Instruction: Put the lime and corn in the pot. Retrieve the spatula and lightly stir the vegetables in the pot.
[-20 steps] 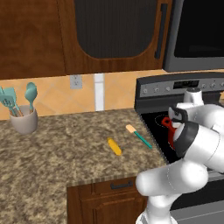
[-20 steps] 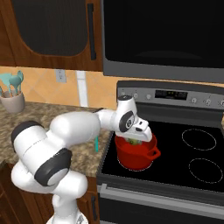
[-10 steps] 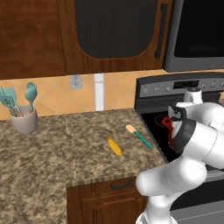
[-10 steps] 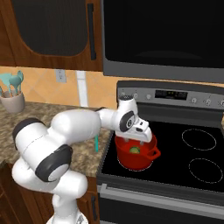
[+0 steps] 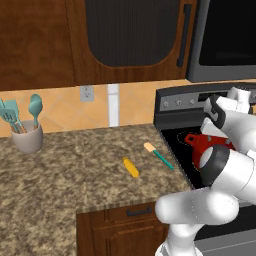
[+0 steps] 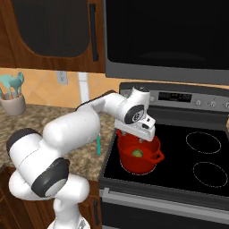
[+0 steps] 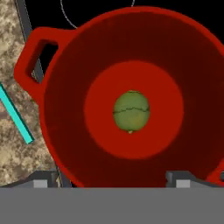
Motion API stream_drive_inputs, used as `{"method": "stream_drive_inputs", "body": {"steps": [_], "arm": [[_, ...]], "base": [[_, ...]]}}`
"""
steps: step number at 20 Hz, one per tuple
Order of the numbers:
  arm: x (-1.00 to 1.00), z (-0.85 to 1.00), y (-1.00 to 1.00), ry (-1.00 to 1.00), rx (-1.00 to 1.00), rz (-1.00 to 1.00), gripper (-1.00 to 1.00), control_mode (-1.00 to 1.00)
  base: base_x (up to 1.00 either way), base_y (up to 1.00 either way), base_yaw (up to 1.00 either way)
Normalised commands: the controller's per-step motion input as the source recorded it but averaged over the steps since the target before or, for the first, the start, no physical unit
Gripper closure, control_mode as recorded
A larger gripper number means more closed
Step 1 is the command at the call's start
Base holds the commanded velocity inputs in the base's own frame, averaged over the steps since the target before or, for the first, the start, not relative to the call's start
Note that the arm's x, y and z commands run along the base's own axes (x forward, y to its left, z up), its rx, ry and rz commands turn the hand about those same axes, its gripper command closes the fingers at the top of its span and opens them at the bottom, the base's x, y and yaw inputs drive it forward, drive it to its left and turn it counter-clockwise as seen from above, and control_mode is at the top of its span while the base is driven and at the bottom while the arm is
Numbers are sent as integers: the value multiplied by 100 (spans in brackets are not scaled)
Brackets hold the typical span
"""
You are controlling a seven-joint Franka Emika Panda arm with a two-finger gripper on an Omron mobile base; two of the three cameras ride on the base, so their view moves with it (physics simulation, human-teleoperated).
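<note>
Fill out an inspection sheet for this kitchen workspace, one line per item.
Surface: speckled granite counter beside a black stovetop.
Job's things: lime lies on the floor of the red pot, which sits on the stovetop; corn and spatula lie apart on the counter.
Clutter: beige cup with teal utensils at the counter's far left.
Grippers: gripper open, directly above the pot, holding nothing.
Cables: nothing seen.
Surroundings: wood cabinets, a wall outlet, a microwave above the stove.
</note>
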Motion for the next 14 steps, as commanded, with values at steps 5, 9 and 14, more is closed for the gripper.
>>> {"method": "stream_drive_inputs", "body": {"steps": [5,9,14], "arm": [[-60,31,86,15,5,10,-100,-100],[-40,-18,100,5,-16,9,-100,-100],[-22,-14,100,0,-11,5,-100,-100]], "base": [[0,0,0],[0,0,0],[0,0,0]]}}
